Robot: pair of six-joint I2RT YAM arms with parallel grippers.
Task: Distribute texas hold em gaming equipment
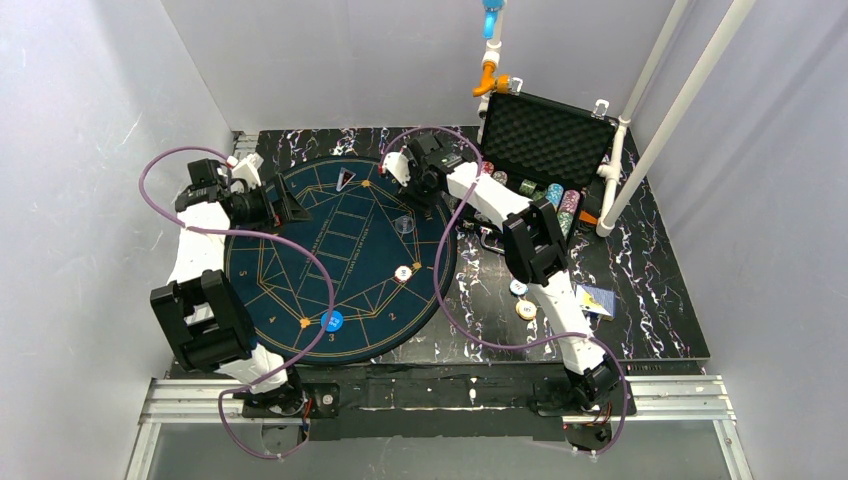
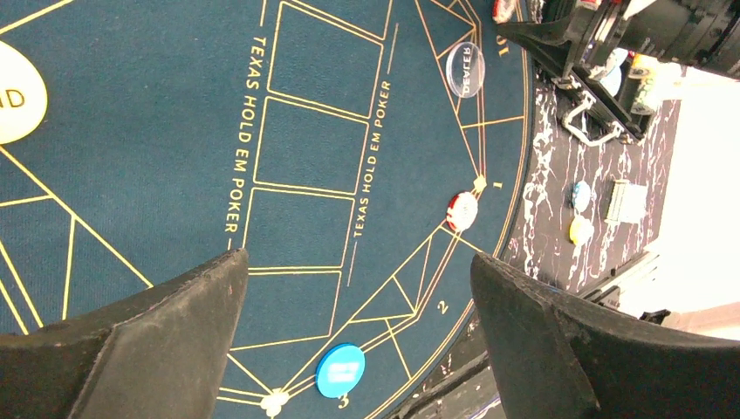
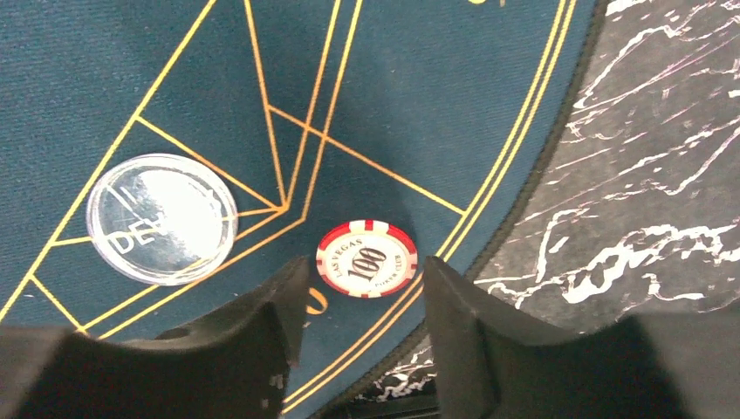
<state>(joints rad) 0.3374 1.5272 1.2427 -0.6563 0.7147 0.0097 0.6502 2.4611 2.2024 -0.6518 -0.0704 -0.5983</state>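
Black fingers of the right gripper (image 3: 362, 288) are sitting narrowly parted, gripping nothing, either side of the red-and-white chip (image 3: 366, 253) lying near the mat (image 3: 174, 70)'s far right rim, so lifting straight up is looking safest.

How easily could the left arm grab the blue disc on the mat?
Probably yes: the left arm hangs over the mat with jaws wide open, and the blue disc lies flat by the near edge, nothing on it.
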